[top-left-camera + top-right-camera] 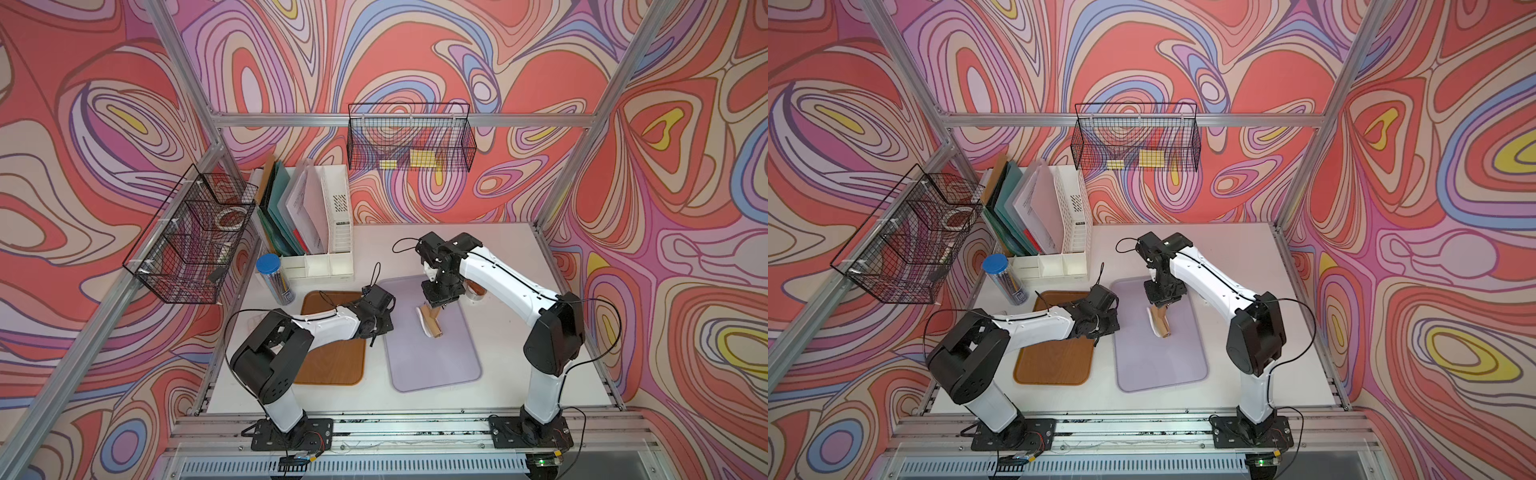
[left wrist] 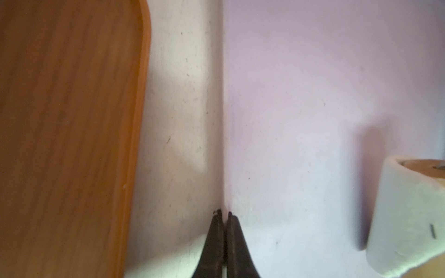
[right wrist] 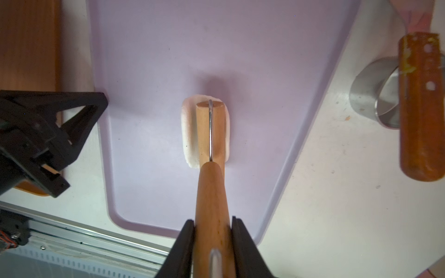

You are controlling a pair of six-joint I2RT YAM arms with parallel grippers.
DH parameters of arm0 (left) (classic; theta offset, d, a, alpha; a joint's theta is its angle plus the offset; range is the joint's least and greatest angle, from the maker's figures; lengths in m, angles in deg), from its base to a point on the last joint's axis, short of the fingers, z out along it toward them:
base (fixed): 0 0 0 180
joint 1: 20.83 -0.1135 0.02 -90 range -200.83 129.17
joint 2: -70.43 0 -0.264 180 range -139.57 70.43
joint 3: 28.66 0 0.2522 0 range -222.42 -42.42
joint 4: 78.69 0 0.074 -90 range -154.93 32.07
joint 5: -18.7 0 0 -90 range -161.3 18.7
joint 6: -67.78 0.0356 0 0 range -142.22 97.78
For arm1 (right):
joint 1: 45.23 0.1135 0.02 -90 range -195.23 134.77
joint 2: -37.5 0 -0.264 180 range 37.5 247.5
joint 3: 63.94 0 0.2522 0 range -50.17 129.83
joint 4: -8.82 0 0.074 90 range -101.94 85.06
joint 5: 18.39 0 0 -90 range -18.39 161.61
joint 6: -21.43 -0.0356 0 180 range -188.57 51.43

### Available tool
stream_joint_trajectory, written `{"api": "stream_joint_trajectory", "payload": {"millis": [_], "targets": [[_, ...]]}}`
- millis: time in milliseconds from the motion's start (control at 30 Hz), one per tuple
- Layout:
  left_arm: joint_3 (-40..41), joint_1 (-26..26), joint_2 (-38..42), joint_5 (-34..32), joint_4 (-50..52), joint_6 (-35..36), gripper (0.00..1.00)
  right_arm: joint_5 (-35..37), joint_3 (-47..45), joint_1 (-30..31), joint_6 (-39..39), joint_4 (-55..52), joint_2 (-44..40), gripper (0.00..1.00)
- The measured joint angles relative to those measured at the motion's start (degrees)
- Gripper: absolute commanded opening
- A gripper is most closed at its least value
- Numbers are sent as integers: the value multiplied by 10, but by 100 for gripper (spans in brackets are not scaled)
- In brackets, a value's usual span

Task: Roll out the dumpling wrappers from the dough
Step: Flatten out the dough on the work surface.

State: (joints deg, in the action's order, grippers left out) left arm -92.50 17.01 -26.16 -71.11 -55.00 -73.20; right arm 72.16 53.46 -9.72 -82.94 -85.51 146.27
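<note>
Rolling appeared to call for even downward pressure and short strokes, as the right gripper (image 3: 213,222) was clamped on the handle of the wooden roller (image 3: 211,130) lifted a little off the purple mat (image 3: 149,72) with the dough stuck to it, while the left gripper (image 2: 223,213), fingers together, sat at the mat's edge.

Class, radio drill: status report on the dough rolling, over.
Left gripper shut, at purple tray edge. Right gripper shut on roller; roller raised over mid-tray, dough stuck to it. Steel cup off the tray, not in the way.
</note>
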Motion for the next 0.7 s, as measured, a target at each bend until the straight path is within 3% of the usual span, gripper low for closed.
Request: {"api": "stream_joint_trajectory", "payload": {"millis": [333,567,700], "targets": [[-7,-15,-5,40,5,14,0,30,32,21,69,-34,8,0],[42,-22,16,57,-62,-31,0,-20,46,18,69,-8,3,0],[57,-22,24,57,-80,-59,0,-65,24,-10,29,29,-36,0]]}}
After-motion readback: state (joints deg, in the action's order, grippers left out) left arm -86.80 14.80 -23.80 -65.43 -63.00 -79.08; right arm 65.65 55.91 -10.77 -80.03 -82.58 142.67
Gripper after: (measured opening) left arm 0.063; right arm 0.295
